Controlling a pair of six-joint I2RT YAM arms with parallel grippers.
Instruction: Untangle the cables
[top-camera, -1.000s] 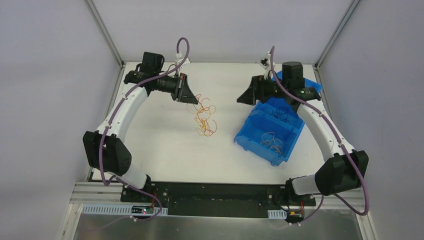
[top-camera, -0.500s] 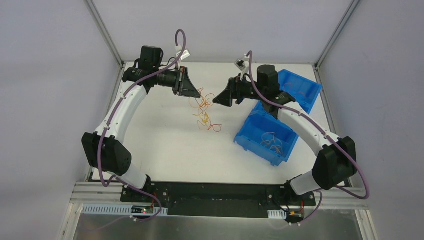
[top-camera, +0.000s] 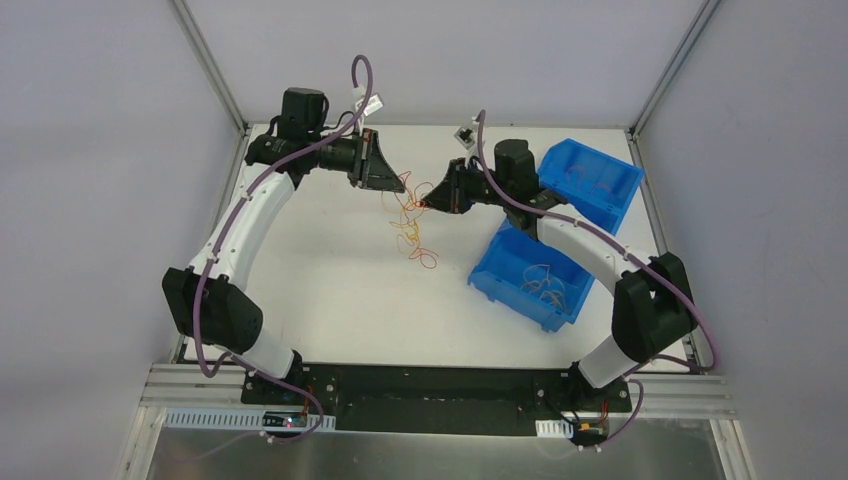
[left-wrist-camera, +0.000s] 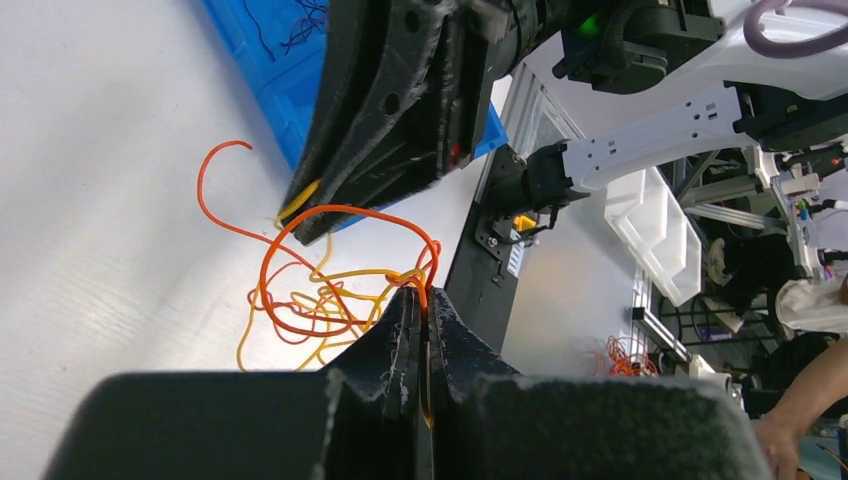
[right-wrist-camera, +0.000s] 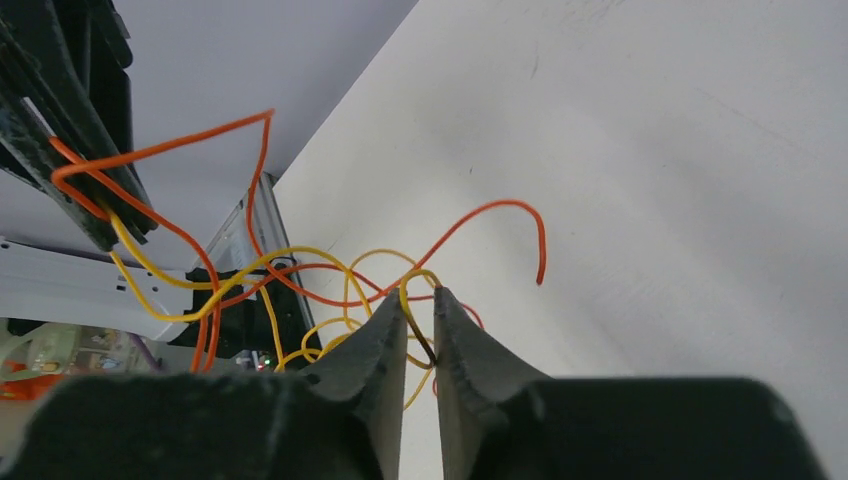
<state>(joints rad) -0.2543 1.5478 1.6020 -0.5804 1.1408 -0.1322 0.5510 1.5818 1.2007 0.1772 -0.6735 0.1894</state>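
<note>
The cables (top-camera: 410, 228) are a small tangle of thin orange, red and yellow wires hanging to the white table between my two grippers. My left gripper (top-camera: 393, 188) is shut on an orange strand, which shows pinched at its tips (left-wrist-camera: 425, 295) in the left wrist view. The loose loops of the cables (left-wrist-camera: 300, 310) spread below and left of those tips. My right gripper (top-camera: 425, 203) faces it from the right. Its jaws (right-wrist-camera: 420, 297) stand nearly together with a yellow loop of the cables (right-wrist-camera: 300, 270) caught between them. An orange end curls free over the table.
A blue bin (top-camera: 510, 297) sits tilted under the right arm, with several thin wires (top-camera: 545, 285) inside. A second blue bin (top-camera: 590, 150) stands at the back right. Metal frame posts rise at the table's back corners.
The right arm swung left from over the blue bin to the tangle, and its jaws went from wide open to closed on a yellow strand. The tangle has been drawn up and narrower.
</note>
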